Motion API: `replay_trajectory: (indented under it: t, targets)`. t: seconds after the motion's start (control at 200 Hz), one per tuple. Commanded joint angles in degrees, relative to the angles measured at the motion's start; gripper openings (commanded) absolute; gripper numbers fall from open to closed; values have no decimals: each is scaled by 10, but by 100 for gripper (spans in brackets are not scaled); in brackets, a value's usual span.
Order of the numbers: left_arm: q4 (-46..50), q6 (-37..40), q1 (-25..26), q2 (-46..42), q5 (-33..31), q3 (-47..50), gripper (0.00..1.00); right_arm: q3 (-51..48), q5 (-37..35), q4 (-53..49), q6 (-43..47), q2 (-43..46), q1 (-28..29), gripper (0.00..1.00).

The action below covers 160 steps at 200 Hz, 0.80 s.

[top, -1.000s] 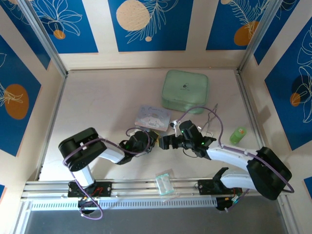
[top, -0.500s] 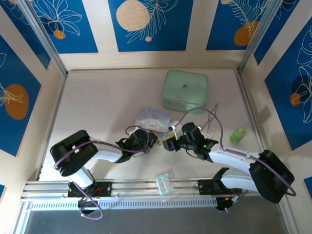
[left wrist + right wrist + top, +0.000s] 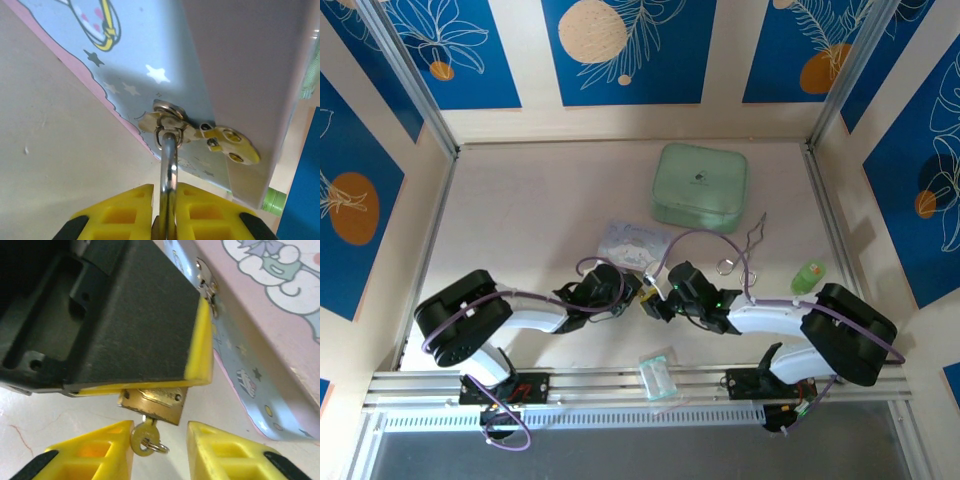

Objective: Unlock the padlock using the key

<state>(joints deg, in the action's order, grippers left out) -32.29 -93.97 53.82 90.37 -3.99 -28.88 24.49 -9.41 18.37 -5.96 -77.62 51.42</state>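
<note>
The left claw (image 3: pixel 167 212) is clenched on the padlock (image 3: pixel 152 402). The silver shackle (image 3: pixel 169 160) runs from between its yellow fingers up to the hasp of the pastel tin (image 3: pixel 150 60) just ahead. The key (image 3: pixel 144 436) sticks out of the padlock's underside, between the released fingers of the right claw (image 3: pixel 160 442). It lies close against one finger and clear of the other, over the desk (image 3: pixel 50 410).

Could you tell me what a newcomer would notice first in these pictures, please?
Both arms meet at mid-table beside the pastel cartoon tin. The left tool is clamped on the brass padlock, whose silver shackle runs through the tin's hasp. At the lock's other end, a tiny key appears seated in the keyhole, between the right tool's open yellow fingers.
</note>
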Motion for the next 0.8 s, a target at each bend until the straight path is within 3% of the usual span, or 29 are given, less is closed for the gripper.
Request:
replay_trajectory:
  t: [0.0, 0.115, 0.5, 0.795]
  targets:
    - [-10, 4, -2, -10, 21, -11, 0, 21, -26, 27, 9, -16, 6, 30]
    - [-10, 5, -2, -13, 21, -11, 0, 28, -33, 27, 11, -30, 14, 23]
    - [-16, 3, -2, -22, 22, -4, 0, 26, -32, 36, 7, -41, 12, 15]
    - [-21, 3, -2, -27, 21, 5, 0, 12, 59, 52, -64, -50, -27, 14]
